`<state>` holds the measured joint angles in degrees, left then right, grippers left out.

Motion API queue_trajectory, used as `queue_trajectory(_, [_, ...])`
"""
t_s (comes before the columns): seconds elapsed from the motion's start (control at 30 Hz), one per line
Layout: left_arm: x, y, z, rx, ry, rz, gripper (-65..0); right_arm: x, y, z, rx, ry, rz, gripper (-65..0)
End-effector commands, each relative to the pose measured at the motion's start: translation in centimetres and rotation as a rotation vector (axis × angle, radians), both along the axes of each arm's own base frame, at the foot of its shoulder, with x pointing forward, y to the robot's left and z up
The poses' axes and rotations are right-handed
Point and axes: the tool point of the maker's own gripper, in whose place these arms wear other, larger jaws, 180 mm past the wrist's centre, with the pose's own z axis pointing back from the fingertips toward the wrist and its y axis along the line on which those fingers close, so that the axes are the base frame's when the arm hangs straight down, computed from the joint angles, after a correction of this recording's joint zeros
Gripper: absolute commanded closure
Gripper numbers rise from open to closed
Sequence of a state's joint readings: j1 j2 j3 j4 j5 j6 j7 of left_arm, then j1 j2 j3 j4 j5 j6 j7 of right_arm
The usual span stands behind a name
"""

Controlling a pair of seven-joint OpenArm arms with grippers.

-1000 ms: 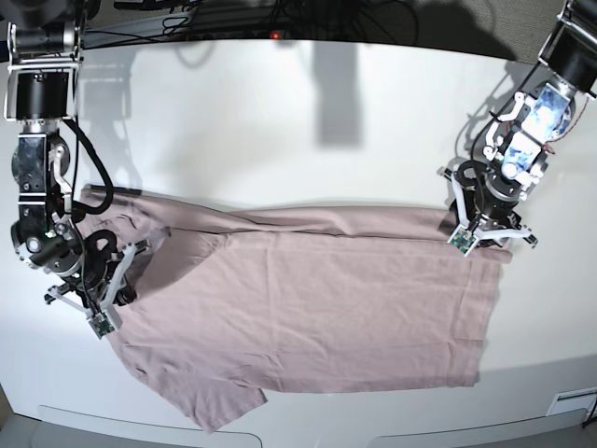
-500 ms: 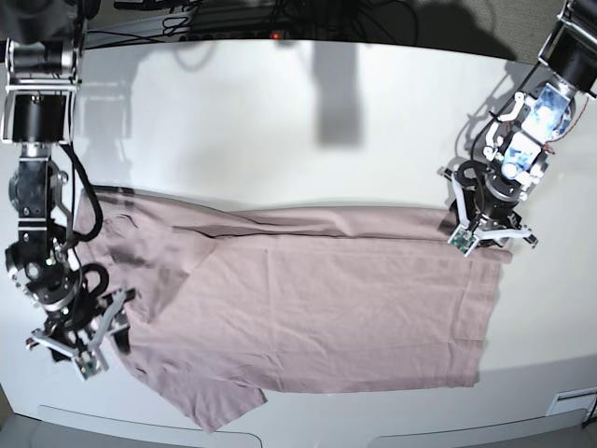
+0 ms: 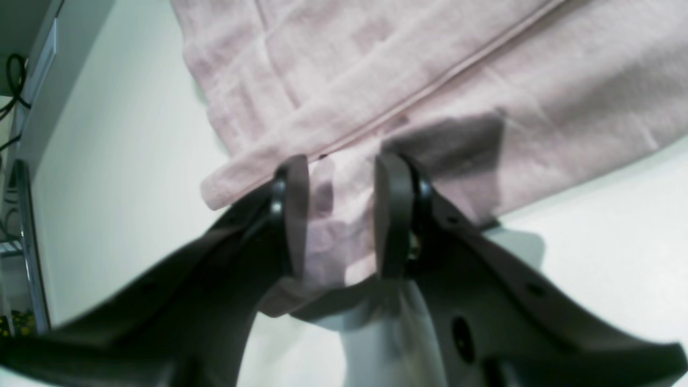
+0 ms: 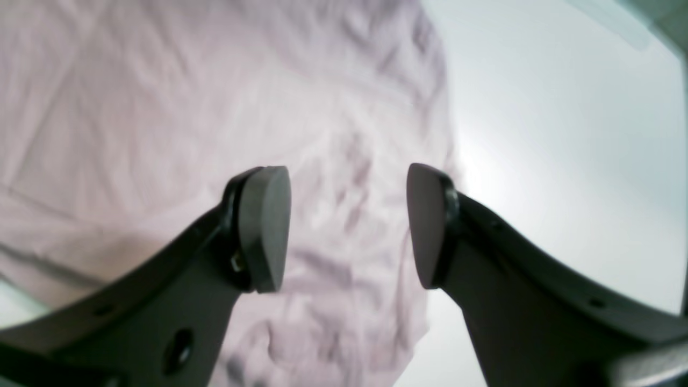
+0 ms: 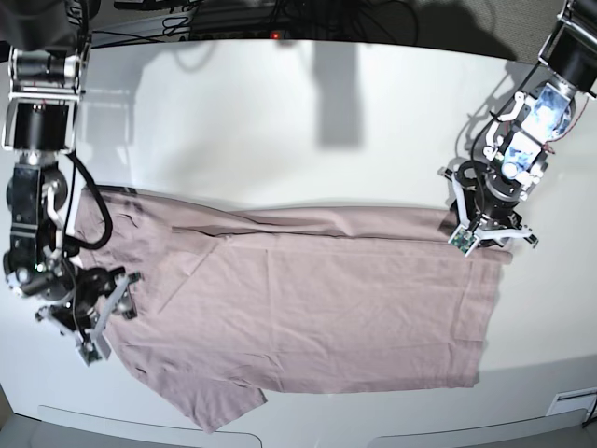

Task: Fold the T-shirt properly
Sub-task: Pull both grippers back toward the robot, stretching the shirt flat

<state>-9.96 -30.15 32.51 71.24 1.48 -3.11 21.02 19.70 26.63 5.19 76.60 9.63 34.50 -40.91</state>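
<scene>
T-shirt: spread flat across the table, lower half of base view.
Left gripper: jaws part open at the shirt's edge, right side.
Right gripper: jaws spread, above cloth, lower left.

Two black-and-silver robot arms with dark plastic grippers

Each arm is built of black cylindrical segments joined by silver-grey housings, with black cables looping along the side. The left gripper has a white frame and small green circuit boards at its tips; the joint above it glints blue and white. The right gripper looks alike, white-framed with dark fingers. Close up, the fingers are matte charcoal with flat rounded pads, small screw holes and a bolt behind each pad.
</scene>
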Motion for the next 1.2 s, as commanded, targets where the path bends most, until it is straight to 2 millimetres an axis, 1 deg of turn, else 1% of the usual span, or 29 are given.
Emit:
queue_trajectory(0.0, [-0.1,0.9,-0.1,0.024,0.021,0.013,-20.4,0.1,-0.6,0.9,0.011,-0.030,-0.008,-34.5])
queue_trajectory(0.13, [-0.6,0.9,-0.5,0.024,0.032,0.013,-20.4,-3.5,-0.3,-3.6,0.046,0.072,-0.012,-34.5])
queue_trajectory(0.2, [-1.0,0.9,-0.8,0.024,0.041,0.013,-20.4,-4.6,-0.3,-5.1,0.058,0.094,-0.014,-34.5])
queue_trajectory(0.33, [-1.9,1.0,-1.4,0.025,0.059,0.012,-20.4,-5.8,-1.5,-7.5,0.047,0.140,-0.045,-34.5])
queue_trajectory(0.53, [-2.3,0.9,-1.7,0.025,0.068,0.012,-20.4,-7.1,-2.8,-9.8,0.042,0.208,-0.081,-34.5])
queue_trajectory(0.63, [-2.5,1.0,-1.8,0.026,0.073,0.012,-20.4,-7.5,-3.1,-10.1,0.041,0.211,-0.082,-34.5])
queue_trajectory(0.8, [-3.2,1.1,-2.3,0.028,0.087,0.010,-20.4,-8.4,-4.2,-9.3,-0.005,0.206,-0.058,-34.5])
queue_trajectory(0.87, [-3.3,1.5,-2.4,0.035,0.088,0.011,-20.4,-8.9,-4.8,-9.1,-0.027,0.216,-0.056,-34.5])
queue_trajectory(1.0, [-3.5,2.2,-2.4,0.051,0.096,0.016,-20.4,-10.3,-6.0,-9.6,-0.048,0.259,-0.063,-34.5])
queue_trajectory(1.1, [-4.2,3.2,-2.8,0.081,0.129,0.035,-20.4,-11.4,-6.5,-10.0,-0.049,0.287,-0.067,-34.5])
queue_trajectory(1.17, [-4.7,3.7,-3.1,0.095,0.148,0.043,-20.4,-12.1,-6.4,-10.3,-0.053,0.308,-0.051,-34.5])
